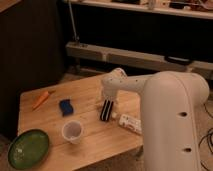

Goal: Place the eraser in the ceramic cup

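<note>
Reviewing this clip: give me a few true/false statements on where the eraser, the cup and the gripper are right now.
1. The eraser lies inside the ceramic cup. False: it lies on the table, apart from the cup.
2. The gripper is at the eraser. True.
3. The blue block lies between the orange object and the eraser. True.
4. The cup stands on the green plate. False: it stands on the table beside the plate.
</note>
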`<state>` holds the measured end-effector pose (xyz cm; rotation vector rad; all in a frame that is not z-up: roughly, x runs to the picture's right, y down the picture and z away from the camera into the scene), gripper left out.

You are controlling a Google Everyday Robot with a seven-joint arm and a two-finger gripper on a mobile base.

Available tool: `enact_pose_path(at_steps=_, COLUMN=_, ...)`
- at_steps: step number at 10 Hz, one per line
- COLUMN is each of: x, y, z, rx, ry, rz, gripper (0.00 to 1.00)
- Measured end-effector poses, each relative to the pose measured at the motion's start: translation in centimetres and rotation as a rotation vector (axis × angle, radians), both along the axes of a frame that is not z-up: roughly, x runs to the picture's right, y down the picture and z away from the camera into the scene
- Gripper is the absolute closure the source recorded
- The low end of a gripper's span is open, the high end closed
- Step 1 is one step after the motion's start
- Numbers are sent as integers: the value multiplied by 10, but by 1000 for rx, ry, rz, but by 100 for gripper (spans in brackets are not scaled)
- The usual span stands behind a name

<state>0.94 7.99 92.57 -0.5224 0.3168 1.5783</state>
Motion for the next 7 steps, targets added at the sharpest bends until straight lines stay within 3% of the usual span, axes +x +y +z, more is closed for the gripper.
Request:
enact_pose_path(at_steps=3, x=0, y=0, z=9, rx=-13, ry=2, rz=-13, gripper=71)
enact_pose_path(at_steps=5, x=-4, y=0, z=12, rx=-21, ry=-2, rz=-50, gripper=89)
enact_pose_path(at_steps=6, x=-8, y=-2, z=12, rx=-3, ry=-29, rz=-57, gripper=96)
enact_pose_path(at_steps=7, x=-10, y=-7, z=8, rx=47, ry=-81, rz=-44, gripper=100)
